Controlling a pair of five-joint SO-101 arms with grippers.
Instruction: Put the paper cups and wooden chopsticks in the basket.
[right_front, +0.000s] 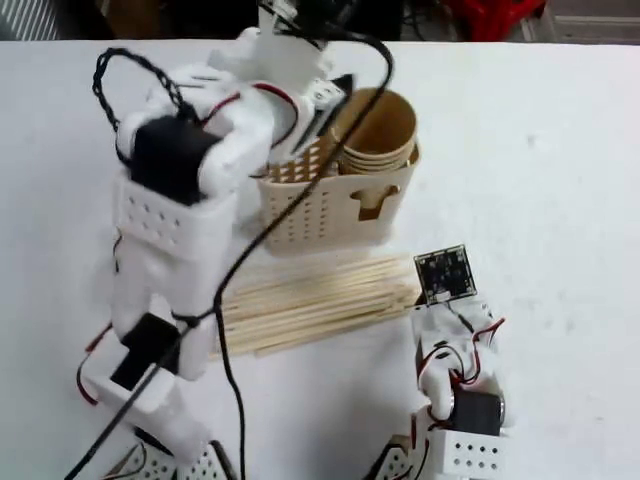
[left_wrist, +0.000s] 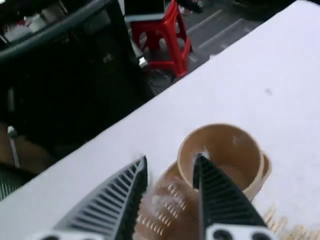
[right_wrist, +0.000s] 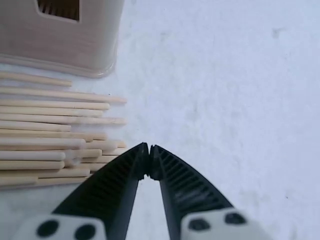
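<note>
- Paper cups (right_front: 378, 130): stacked, standing inside the basket (right_front: 330, 210), at its end nearer the table's right edge; judged done.
- Chopsticks (right_front: 320, 295): loose flat pile on the table (right_front: 540, 180), just beside the basket's near wall, between it and the table's near edge. None seen in the basket, so judged the step in hand.
- Right claw (right_wrist: 149, 150): closed tip to tip, gripping nothing, low over bare table just beside the right-hand ends of the pile.
- Left claw (left_wrist: 170, 167): spread open, empty, held above the basket with one finger over the mouth of the top cup.
- To do it well: open wide before coming in and take a few sticks near their middle rather than at the tips. Squeeze firmly against fanning or slipping, lift level, then tip end-down into the part of the basket beside the cups.
- Likely trouble: thin sticks rolling apart under the push; long ends catching the basket rim or knocking the cup stack.
- In the way: left arm and its black cable (right_front: 229, 375), crossing over basket and pile; best kept out of the drop path.
- Beyond the table's far edge: red stool (left_wrist: 160, 27), no bearing on the work.
</note>
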